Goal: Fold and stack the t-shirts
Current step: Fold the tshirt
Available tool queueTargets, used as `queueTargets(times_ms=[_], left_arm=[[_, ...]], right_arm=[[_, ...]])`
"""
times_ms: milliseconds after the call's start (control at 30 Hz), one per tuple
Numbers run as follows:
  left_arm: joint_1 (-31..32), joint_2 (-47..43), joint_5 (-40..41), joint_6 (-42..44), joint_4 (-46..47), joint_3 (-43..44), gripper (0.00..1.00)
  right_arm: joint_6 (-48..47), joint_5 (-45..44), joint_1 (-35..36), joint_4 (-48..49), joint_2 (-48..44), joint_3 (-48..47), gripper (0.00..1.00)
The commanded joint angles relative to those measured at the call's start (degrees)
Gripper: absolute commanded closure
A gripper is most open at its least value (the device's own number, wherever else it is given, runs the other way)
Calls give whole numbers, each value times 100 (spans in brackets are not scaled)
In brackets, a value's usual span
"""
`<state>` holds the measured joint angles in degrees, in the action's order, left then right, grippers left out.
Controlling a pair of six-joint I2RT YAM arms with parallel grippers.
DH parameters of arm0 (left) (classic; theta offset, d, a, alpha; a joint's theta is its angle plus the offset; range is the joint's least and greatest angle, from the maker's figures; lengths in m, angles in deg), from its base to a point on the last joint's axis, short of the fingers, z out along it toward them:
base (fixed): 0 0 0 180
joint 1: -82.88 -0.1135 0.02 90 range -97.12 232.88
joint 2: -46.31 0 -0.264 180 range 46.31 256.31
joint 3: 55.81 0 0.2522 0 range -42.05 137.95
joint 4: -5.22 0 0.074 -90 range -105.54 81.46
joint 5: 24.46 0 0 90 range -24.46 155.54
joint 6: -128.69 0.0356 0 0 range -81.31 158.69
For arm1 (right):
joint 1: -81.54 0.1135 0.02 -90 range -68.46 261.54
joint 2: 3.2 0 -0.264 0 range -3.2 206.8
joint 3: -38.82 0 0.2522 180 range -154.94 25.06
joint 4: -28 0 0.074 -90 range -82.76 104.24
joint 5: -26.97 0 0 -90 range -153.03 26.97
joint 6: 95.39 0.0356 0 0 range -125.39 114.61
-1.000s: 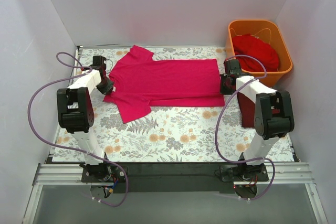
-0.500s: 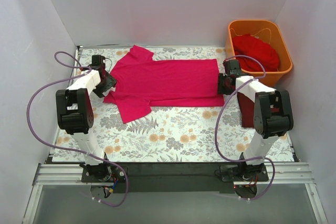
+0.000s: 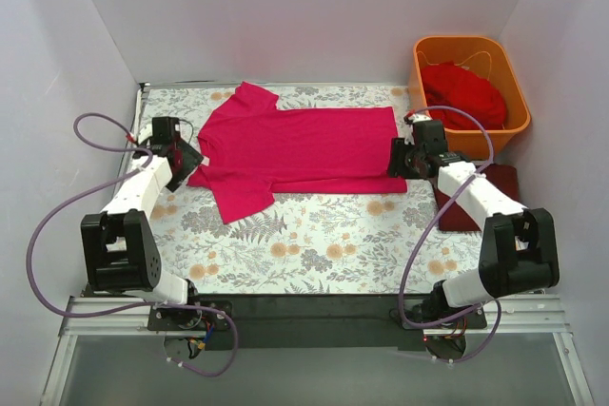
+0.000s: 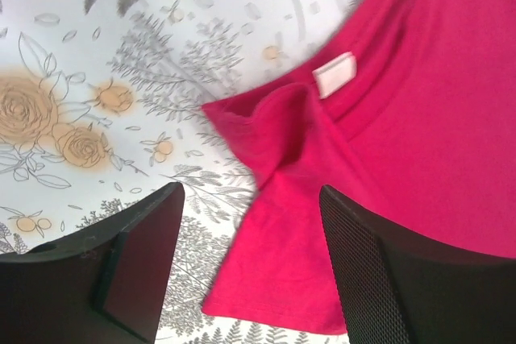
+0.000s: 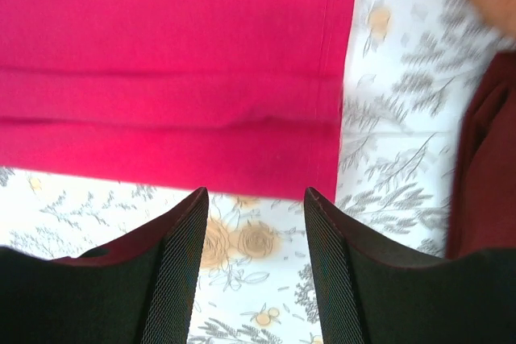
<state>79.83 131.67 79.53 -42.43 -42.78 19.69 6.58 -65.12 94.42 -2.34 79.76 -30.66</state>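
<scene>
Quick status from my end. The magenta-pink t-shirt (image 3: 300,145) is lying flat on the grey floral cloth (image 3: 314,235) over the worktop, upper middle of the top view. Its collar is towards the left and its hem towards the right. The near long edge looks folded over into a band, and one sleeve (image 3: 238,199) sticks out lower left.

It's thin, limp jersey, so I'd expect it to weigh next to nothing, sag off any single pinch, and drag wrinkles if I slide it. My guess is it wants both ends lifted together, pinched right at the edges: the shoulder by the collar label (image 4: 334,75) and the hem corner (image 5: 326,175).

The left end effector (image 4: 248,199) has its jaws spread fairly wide with nothing between them. It's hovering over the rumpled shoulder fabric at the left end of the tee. The right end effector (image 5: 255,192) is the same story, parted and empty, sitting over the folded hem edge at the right end. Neither one is grazing the cloth.

The maroon t-shirt (image 3: 502,178) is on the right side, partly under the right arm. The scarlet t-shirt (image 3: 464,92) is bunched in the orange tub (image 3: 457,40), upper right.
</scene>
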Motion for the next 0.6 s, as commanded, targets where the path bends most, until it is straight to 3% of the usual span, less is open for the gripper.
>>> queueTargets(times_ms=[0, 200, 333, 567], left_arm=[[-257, -125, -166, -360, 303, -634, 34], [-793, -204, -995, -694, 1015, -1137, 32], [-1013, -117, -1390, -861, 1366, -1269, 31], [-1049, 349, -1935, -1186, 1631, -1260, 36]], right_arm=[[314, 530, -259, 391, -174, 518, 43], [1333, 1595, -901, 1604, -473, 1564, 43], [1887, 1685, -1138, 2333, -579, 2038, 41], [2275, 1553, -1236, 2633, -606, 2338, 41]])
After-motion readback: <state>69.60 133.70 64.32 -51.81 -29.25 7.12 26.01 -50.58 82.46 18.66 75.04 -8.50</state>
